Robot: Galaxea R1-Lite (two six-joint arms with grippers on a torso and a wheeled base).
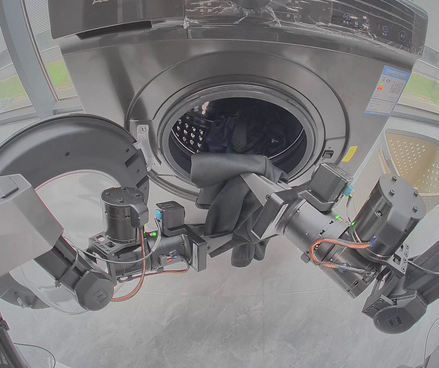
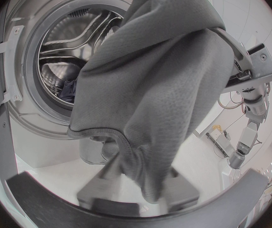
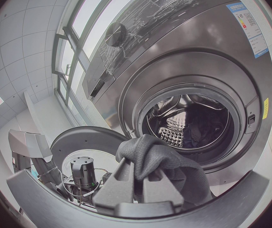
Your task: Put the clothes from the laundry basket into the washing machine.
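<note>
A dark grey garment (image 1: 229, 200) hangs in front of the washing machine's (image 1: 112, 83) open drum mouth, held by my right arm. My right gripper (image 1: 247, 181) is shut on its upper part, right at the lower lip of the opening; in the right wrist view the cloth (image 3: 155, 155) bunches over the fingers (image 3: 118, 181). My left gripper (image 1: 223, 241) is lower down, closing on the garment's hanging end (image 2: 148, 117). Dark clothes (image 1: 245, 129) lie inside the drum. The laundry basket (image 1: 420, 165) stands to the right of the machine; what shows of its inside is empty.
The round door (image 1: 61, 149) is swung wide open to the left, close behind my left arm. The grey floor (image 1: 229, 313) lies in front of the machine. Windows run behind and beside the machine.
</note>
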